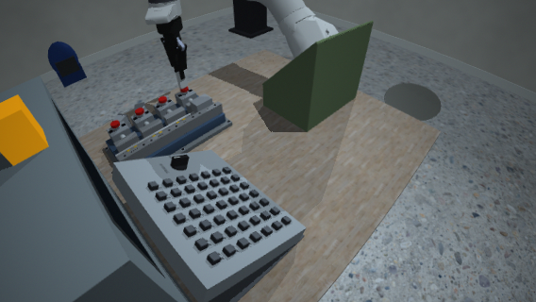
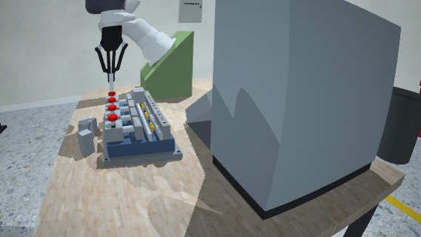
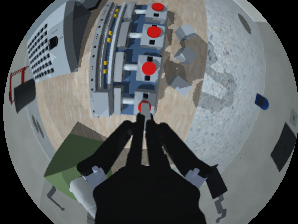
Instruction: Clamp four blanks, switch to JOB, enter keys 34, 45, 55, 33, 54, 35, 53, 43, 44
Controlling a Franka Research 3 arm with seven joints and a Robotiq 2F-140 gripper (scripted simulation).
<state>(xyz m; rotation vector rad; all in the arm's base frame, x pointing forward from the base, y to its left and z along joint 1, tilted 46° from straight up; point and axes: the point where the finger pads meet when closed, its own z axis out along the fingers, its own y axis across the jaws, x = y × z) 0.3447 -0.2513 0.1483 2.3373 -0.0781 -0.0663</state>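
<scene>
Your black two-finger gripper (image 1: 181,81): fingers fully closed, holding nothing, tips poised just above end station's red round valve button (image 1: 184,89). Step appears to be clamping. Grey metal blanks (image 2: 86,138) lie beside blue-based vise fixture (image 2: 141,148), well apart from fingers. Next: press straight down, centred.

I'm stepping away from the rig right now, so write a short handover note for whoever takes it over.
Gripper: shut, holding nothing, fingertips pointing down just above the far-end red valve button of the vise fixture.
Blanks: at least two grey blocks sit on the table beside the fixture, not on rails; whether any station is loaded cannot be told.
Selector knob and keypad: no key lit. Amber lamp sits on the cabinet.
Done: nothing confirmed.
Left: load and clamp all four blanks, turn selector to JOB, enter the nine keys.
</scene>
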